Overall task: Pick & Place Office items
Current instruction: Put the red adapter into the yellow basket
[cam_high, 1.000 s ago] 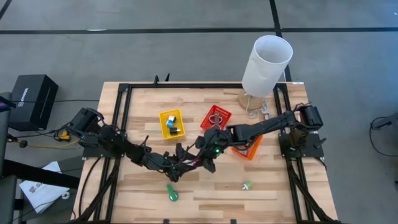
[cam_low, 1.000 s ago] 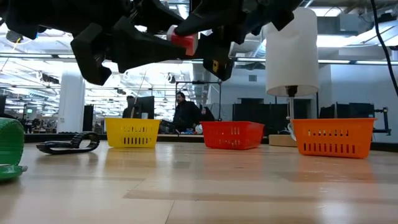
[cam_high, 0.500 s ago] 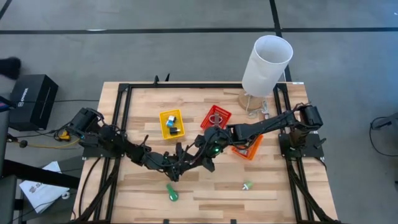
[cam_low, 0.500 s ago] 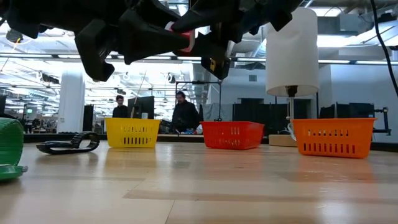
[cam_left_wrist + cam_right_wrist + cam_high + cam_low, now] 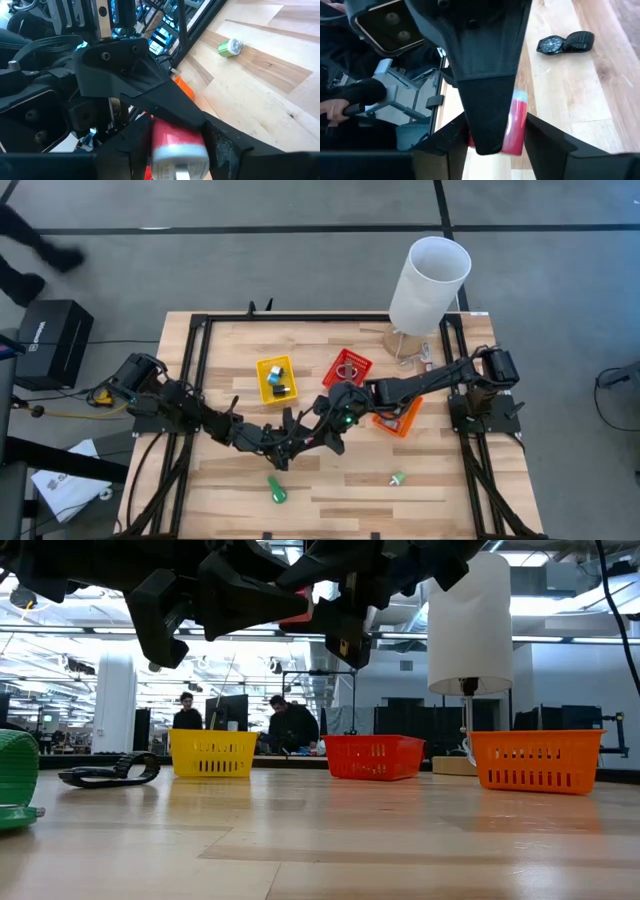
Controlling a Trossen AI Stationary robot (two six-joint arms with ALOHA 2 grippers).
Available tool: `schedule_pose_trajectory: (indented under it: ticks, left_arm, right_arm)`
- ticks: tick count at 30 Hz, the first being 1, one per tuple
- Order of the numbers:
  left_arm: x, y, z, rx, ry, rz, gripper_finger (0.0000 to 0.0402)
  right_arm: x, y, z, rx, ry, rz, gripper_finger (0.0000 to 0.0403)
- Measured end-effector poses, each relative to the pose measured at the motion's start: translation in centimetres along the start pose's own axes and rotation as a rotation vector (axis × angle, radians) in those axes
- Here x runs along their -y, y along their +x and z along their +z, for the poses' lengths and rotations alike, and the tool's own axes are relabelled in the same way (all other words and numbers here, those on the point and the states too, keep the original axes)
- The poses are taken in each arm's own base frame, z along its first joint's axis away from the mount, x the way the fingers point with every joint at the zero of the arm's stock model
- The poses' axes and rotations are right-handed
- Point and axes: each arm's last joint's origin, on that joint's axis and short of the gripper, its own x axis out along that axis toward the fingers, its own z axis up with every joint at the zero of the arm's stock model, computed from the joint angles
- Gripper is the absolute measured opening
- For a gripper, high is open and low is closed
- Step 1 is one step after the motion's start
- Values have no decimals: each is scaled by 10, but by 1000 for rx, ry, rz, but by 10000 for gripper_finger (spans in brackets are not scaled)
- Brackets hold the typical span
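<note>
A small red cylinder with a pale cap, one of the office items, hangs in mid-air over the table's middle. Both grippers meet there. My left gripper comes from the table's left and is shut on it. My right gripper comes from the right, open, with a finger close on either side of the cylinder. I cannot tell whether they touch it. In the low view only a sliver of the red item shows between the dark fingers. The high view hides it under the grippers. My left gripper pinches the cylinder's red body between its two fingers, the pale cap end toward its wrist. The fingers come roughly level from the table's left and lie along the cylinder. The cylinder is lifted well clear of the table.
A yellow bin, a red bin and an orange bin stand behind the grippers, and a tall white cylinder at the far right. A green item, a small green-white item and a black watch lie loose on the table.
Both arms have kept their place. In the low view a dark finger has come over the red cylinder, which shows less than a second ago.
</note>
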Motion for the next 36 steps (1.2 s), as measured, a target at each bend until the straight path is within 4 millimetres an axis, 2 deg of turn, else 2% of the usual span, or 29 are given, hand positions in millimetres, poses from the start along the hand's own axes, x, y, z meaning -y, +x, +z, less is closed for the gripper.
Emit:
schedule_pose_trajectory:
  ticks: [4,9,12,15,19,23,27,30,34,36]
  left_arm:
    - [0,0,0,0,-35,0,126]
    - [0,0,-2,-45,-113,30,127]
    - [1,0,-4,-97,-108,46,140]
    - [2,-1,-7,-154,-93,67,136]
    - [2,-2,-12,-251,-75,129,125]
    - [-2,-5,-15,-342,-69,181,139]
    - [-17,-12,-20,-435,-103,222,138]
    - [-37,-19,-31,-503,-213,255,127]
    - [-65,-28,-58,-591,-463,241,130]
    - [-72,-34,-75,-640,-580,211,136]
  right_arm:
    - [1,-1,1,0,0,0,194]
    - [9,-3,1,-27,-57,-25,220]
    - [15,-5,1,-52,-56,-51,224]
    - [24,-9,-1,-94,-32,-90,224]
    - [32,-18,-1,-134,-58,-168,223]
    - [38,-29,-5,-181,-59,-272,223]
    - [38,-37,-10,-212,-59,-410,223]
    - [35,-39,-15,-237,-72,-481,223]
    - [25,-34,-22,-253,-101,-482,223]
    - [19,-32,-24,-255,-116,-469,223]
